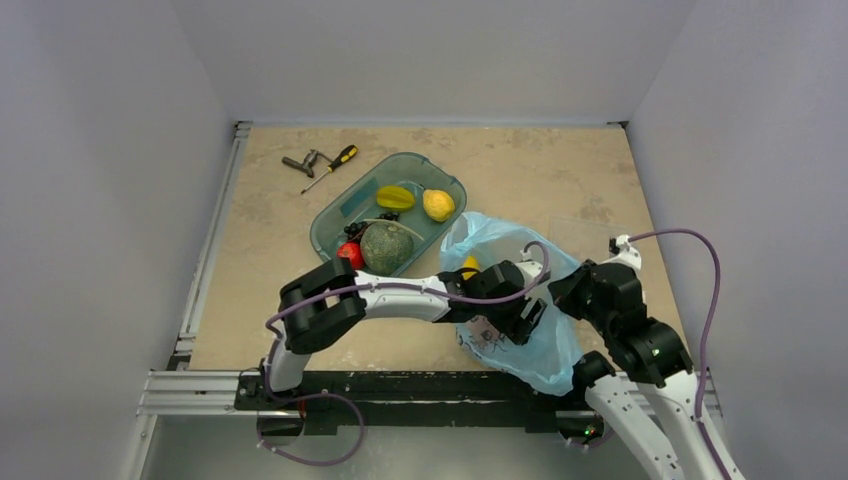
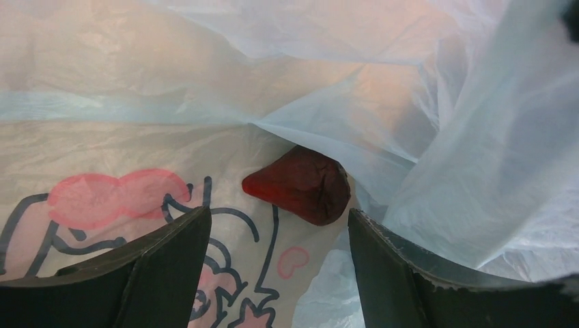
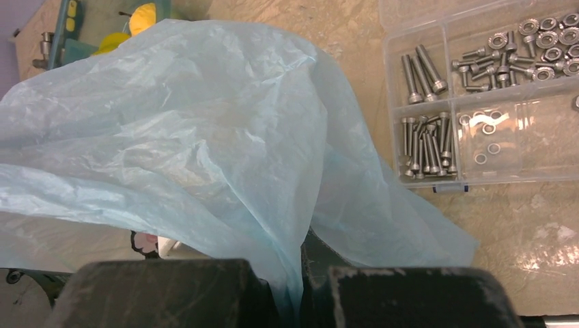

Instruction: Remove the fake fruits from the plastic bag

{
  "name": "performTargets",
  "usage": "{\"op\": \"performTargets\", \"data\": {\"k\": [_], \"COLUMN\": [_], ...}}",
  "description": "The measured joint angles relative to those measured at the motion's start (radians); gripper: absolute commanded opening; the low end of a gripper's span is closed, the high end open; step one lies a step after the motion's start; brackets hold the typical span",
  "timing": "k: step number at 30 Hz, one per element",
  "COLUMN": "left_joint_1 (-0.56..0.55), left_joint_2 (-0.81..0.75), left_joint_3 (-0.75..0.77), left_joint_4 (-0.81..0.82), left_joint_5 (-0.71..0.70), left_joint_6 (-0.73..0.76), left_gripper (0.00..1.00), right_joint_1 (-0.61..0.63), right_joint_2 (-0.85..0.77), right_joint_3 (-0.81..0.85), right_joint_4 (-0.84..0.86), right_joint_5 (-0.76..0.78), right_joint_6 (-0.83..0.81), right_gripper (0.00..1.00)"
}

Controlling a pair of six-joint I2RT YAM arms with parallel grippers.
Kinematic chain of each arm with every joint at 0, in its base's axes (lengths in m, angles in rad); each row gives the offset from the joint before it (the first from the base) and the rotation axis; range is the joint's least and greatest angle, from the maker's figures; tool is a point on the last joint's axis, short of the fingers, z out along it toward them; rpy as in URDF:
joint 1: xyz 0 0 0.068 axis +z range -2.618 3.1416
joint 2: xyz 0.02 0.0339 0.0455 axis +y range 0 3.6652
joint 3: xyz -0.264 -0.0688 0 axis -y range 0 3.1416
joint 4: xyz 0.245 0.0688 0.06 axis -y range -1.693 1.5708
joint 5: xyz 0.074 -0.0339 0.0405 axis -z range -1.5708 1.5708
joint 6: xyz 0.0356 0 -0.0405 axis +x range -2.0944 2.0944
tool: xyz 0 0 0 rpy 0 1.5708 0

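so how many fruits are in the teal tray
5 in the teal tray: star fruit and yellow pear at the far end, black grapes mid-left, big green fruit and red fruit at the near end. The green one may hide more.

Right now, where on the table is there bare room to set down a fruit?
Bare tabletop lies left of the teal tray, between it and the side rail, nearer than the screwdriver. Another patch runs along the far edge behind the plastic bag. Crowded: the tray-to-bag gap, and right of the bag, where the parts box sits.
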Motion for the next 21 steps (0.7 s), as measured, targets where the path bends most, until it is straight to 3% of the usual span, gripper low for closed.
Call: {"op": "performTargets", "data": {"k": [6,14,21], "left_joint_1": [0.019,0.187,0.196], "left_joint_2": [-0.056,-0.233,-0.299], "left_joint_3": [-0.091,-0.165,-0.151], "left_joint_4": [0.047,-0.001,-0.044], "left_joint_5": [-0.059,-0.019,0.004], "left_joint_6": [-0.002,0.048,0.093], "left_gripper": [0.72,0.73,0.70], "right_joint_1": [0.000,0.000,0.000], "right_joint_2": [-0.010,0.022,-0.018], "right_joint_3": [0.000,-0.002,-0.070], "right_joint_4": [0.055,0.373,0.523], "right_joint_5": [-0.131,-0.332,-0.352], "right_joint_6": [-0.018,0.021,-0.015], "right_gripper": [0.00,0.00,0.00]}}
